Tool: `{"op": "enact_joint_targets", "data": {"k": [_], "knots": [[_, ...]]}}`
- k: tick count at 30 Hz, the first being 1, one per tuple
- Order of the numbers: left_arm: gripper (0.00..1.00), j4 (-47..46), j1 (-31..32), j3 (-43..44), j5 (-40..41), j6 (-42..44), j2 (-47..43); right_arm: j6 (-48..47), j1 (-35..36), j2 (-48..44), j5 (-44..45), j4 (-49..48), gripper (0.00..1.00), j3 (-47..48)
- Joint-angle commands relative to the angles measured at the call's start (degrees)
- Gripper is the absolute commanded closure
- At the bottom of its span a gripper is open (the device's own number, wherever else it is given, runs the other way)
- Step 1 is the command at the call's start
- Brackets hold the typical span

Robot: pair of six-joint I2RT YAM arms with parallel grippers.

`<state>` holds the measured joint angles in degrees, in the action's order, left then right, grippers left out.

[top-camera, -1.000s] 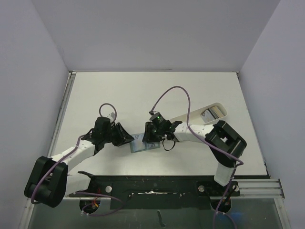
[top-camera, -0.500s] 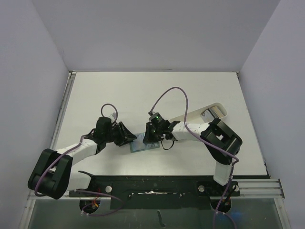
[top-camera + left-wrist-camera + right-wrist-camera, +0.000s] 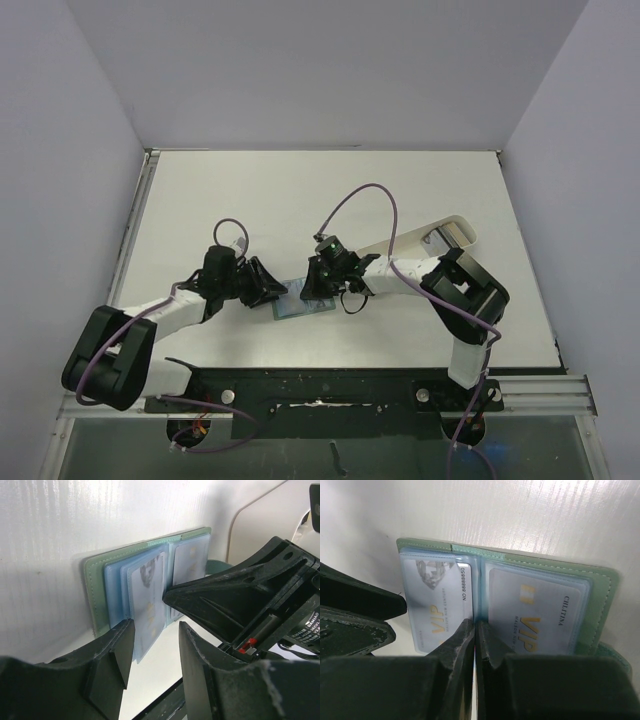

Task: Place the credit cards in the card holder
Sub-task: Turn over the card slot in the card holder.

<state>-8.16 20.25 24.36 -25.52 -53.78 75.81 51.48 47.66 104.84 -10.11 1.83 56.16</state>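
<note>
**Tools.** The right tool [image 3: 475,627] has its jaws pressed together at the centre fold of the card holder [image 3: 540,562], which lies open on the desk [image 3: 520,515]. Whether a thin sleeve is caught between them cannot be told. The left tool [image 3: 156,640] has its jaws spread, one on either side of the sleeve edge facing it, and grips nothing. Two credit cards [image 3: 437,600] sit in the sleeves flanking the fold.

**Risks.** If a sleeve is pinched, a lift by the right tool would likely drag the light holder or strain the plastic. The tools stand crowded close together, so a small sideways move could knock them together or skid the holder.

**Pose.** The left arm [image 3: 170,310] and right arm [image 3: 410,272] reach low and inward from the near corners, converging on the holder.
</note>
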Motion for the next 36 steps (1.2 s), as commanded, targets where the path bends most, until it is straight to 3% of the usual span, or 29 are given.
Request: {"op": "enact_joint_targets", "data": {"k": [1, 21, 29, 36], "knots": [[0.61, -3.1, 0.0, 1.1, 0.6, 1.2, 0.9, -0.1, 0.1, 2.2, 1.4, -0.6, 0.98, -1.1], [0.70, -10.7, 0.0, 0.3, -4.5, -3.2, 2.6, -0.7, 0.8, 3.7, 0.5, -0.3, 0.98, 0.2], [0.80, -10.1, 0.1, 0.7, -4.9, -3.9, 1.0, -1.1, 0.8, 4.3, 0.6, 0.2, 0.98, 0.4], [0.97, -3.5, 0.0, 3.2, -3.7, -0.1, 0.8, -2.2, 1.6, 3.4, 1.2, 0.7, 0.94, 1.4]]}}
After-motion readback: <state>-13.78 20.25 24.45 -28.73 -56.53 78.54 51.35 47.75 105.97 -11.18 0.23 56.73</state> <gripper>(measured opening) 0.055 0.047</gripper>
